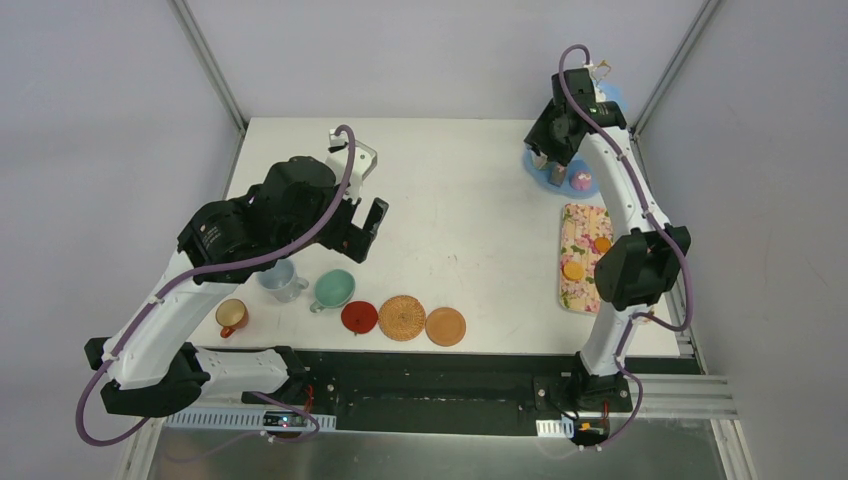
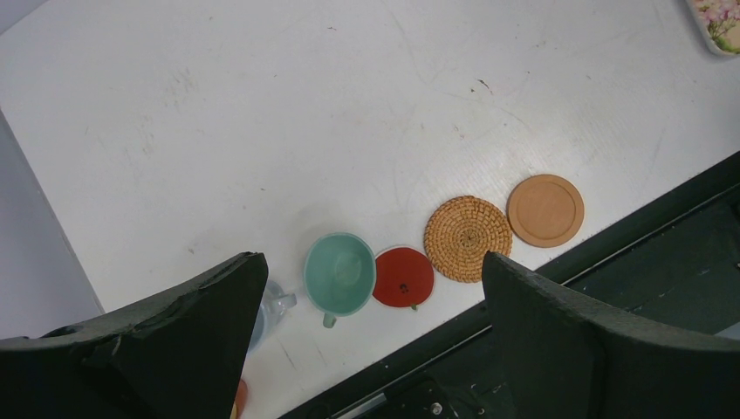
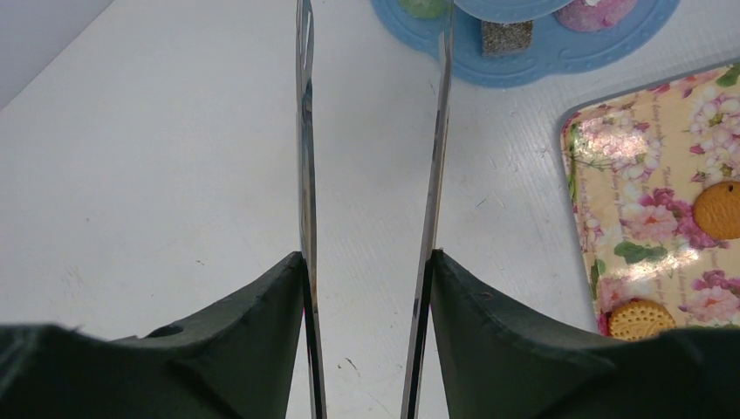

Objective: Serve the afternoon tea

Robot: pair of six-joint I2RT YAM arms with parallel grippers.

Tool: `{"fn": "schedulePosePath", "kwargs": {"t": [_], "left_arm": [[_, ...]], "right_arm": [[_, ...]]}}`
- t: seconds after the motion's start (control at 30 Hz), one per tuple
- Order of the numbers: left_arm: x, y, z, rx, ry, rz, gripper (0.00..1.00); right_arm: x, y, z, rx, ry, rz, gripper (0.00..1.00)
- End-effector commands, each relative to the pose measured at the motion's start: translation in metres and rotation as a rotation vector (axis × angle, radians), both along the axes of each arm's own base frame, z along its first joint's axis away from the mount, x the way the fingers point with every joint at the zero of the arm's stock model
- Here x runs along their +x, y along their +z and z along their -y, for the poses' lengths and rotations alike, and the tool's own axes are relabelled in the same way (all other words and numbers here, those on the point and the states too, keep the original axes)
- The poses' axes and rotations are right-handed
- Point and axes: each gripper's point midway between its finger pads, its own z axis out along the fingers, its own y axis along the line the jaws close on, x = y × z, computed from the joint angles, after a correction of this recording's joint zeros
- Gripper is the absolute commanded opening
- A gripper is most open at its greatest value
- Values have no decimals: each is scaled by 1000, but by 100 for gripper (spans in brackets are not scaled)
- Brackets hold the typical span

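Two grippers on show, and they could hardly differ more. The left gripper hangs above the near part of the table with its jaws spread wide, nothing between them and touching nothing. Straight below sit the mint green cup and the red coaster just beside it, then the woven coaster and the tan coaster lined up alongside. The grey-blue cup stands just left of the mint one, and the orange cup is nearer the left arm's base. Over at the far right corner, the right gripper is pinching the long metal tongs, one finger pressed on the outside of each arm. The jaws are partly closed, and the two arms stand apart, reaching toward the light-blue stand; their tips run out of the wrist view. A pink donut and a grey square biscuit lie on the stand's bottom tier. Beside it, the floral tray carries two round biscuits.
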Motion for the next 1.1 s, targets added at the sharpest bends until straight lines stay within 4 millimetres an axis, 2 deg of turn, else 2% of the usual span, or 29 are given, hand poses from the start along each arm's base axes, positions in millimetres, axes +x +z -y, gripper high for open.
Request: {"fn": "schedulePosePath", "kwargs": {"t": [0.0, 0.1, 0.23, 0.37, 0.43, 0.5, 0.57, 0.67, 0.87, 1.07], "left_arm": [[-3, -1, 1, -3, -15, 0, 100], [-5, -2, 3, -12, -30, -5, 100], [-9, -4, 6, -29, -55, -13, 100], [-15, -5, 7, -50, -79, -18, 100], [-18, -6, 7, -54, -87, -19, 100], [-21, -8, 6, -54, -97, -20, 100], [-24, -9, 6, -55, -105, -23, 100], [-27, -12, 6, -57, -115, -26, 100], [-32, -12, 9, -50, -145, -16, 100], [-33, -11, 1, -40, -131, 4, 100]], "right_arm": [[-14, 52, -7, -14, 45, 119, 55], [-46, 65, -3, -26, 57, 122, 55], [-110, 65, 17, -45, 29, 112, 55], [-186, 41, 54, -92, -70, 29, 55], [-217, 27, 70, -91, -133, -6, 54], [-238, 12, 82, -81, -189, -25, 55], [-251, -1, 92, -75, -259, -44, 55], [-250, -17, 105, -82, -351, -58, 55], [-197, -36, 115, -71, -494, -47, 55], [-154, -46, 131, -103, -643, -10, 55]]}}
